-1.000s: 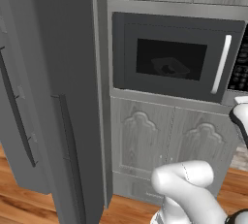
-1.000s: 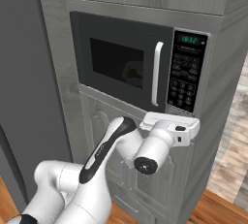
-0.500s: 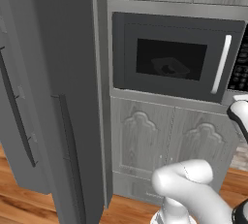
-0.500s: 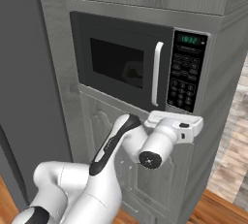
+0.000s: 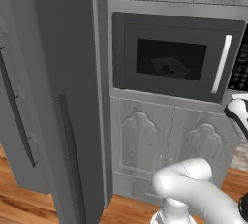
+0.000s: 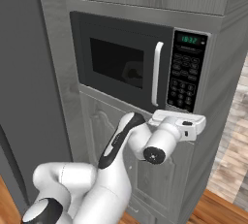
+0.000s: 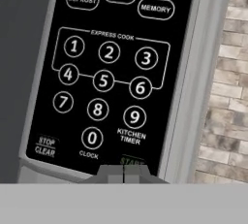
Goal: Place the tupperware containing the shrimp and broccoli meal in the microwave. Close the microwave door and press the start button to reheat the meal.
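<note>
The microwave [image 5: 174, 58] sits in the grey cabinet wall with the microwave door [image 6: 121, 65] closed, its white handle [image 6: 156, 72] upright. Through the dark window a dim pale shape, the tupperware [image 5: 167, 66], rests inside. The shrimp and broccoli meal is too dim to make out. My gripper [image 7: 123, 172] is shut with nothing in it, and its tips lie against the bottom of the black keypad [image 7: 111, 68], right under the faint START label [image 7: 131, 161]. From the right base, the gripper [image 6: 180, 117] meets the keypad's [image 6: 186, 77] lower edge.
A tall grey fridge [image 5: 43, 97] with long dark handles stands left of the microwave. Carved cabinet doors [image 5: 169, 145] lie below it, and wood floor [image 6: 227, 203] beyond. A brick wall [image 7: 227, 97] shows to the keypad's right. The STOP/CLEAR button [image 7: 45, 146] sits at the keypad's lower left.
My hand has moved slightly right and up, closer to the bottom of the keypad. The door has stayed closed and the gripper has stayed shut.
</note>
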You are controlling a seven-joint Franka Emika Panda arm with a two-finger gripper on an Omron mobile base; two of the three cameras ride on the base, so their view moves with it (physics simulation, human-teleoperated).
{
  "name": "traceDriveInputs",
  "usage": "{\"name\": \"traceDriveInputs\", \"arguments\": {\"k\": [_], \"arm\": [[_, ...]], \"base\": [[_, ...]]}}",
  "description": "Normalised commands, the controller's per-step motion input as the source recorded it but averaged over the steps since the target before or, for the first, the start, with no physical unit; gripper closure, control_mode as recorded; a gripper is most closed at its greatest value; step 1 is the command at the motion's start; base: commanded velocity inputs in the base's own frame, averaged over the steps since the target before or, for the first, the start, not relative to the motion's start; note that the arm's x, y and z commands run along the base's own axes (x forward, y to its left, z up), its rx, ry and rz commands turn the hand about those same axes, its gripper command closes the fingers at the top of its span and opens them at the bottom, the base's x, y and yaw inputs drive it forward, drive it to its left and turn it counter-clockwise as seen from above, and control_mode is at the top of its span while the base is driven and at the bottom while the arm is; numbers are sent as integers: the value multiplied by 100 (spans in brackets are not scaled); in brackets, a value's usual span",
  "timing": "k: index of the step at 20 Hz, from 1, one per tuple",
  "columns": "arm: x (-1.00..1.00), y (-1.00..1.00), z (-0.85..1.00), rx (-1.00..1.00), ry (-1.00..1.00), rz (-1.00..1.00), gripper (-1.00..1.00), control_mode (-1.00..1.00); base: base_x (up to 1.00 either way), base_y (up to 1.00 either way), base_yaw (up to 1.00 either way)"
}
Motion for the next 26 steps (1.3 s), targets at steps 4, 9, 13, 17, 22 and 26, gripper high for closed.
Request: {"name": "traceDriveInputs", "arguments": {"k": [4, 9, 13, 17, 22, 26], "arm": [[21, -12, -8, 0, 1, -2, 100, -100], [24, -13, -5, 0, 1, -2, 100, -100], [31, -13, -1, 0, 3, -2, 100, -100], [43, -11, 0, 0, 5, -4, 100, -100], [58, -15, 0, 0, 13, -8, 100, -100], [67, -24, 0, 0, 23, -15, 100, -100]], "base": [[0, 0, 0], [0, 0, 0], [0, 0, 0], [0, 0, 0], [0, 0, 0], [0, 0, 0]]}}
